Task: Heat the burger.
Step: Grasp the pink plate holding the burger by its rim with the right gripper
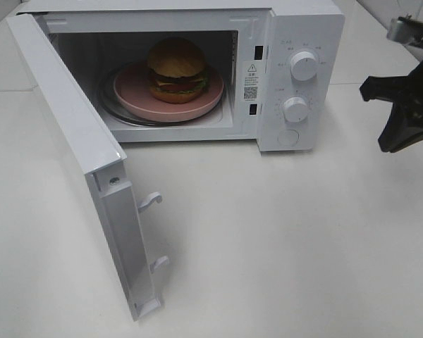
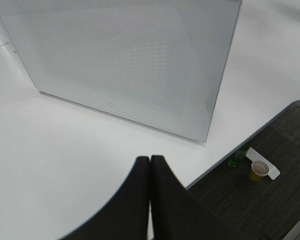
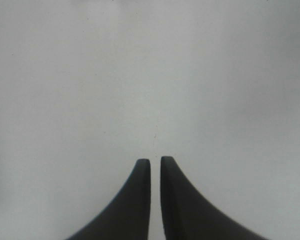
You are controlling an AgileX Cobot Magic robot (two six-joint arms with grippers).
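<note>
The burger (image 1: 176,68), with a golden-brown bun and red and green layers, sits on a pink plate (image 1: 137,98) inside the white microwave (image 1: 299,42). The microwave's door (image 1: 70,141) stands wide open, swung out toward the front left. My right gripper (image 1: 391,144) hangs above the table, to the right of the microwave and apart from it. In its wrist view the right gripper (image 3: 155,161) shows only a hairline gap, with nothing between the fingers. My left gripper (image 2: 149,158) is shut and empty, facing the outer face of the door (image 2: 125,60).
Two round knobs (image 1: 303,65) (image 1: 295,108) sit on the microwave's right panel. Two latch hooks (image 1: 149,202) stick out from the door's free edge. Past the table edge, a paper cup (image 2: 259,170) and a green bottle (image 2: 238,156) stand on the dark floor.
</note>
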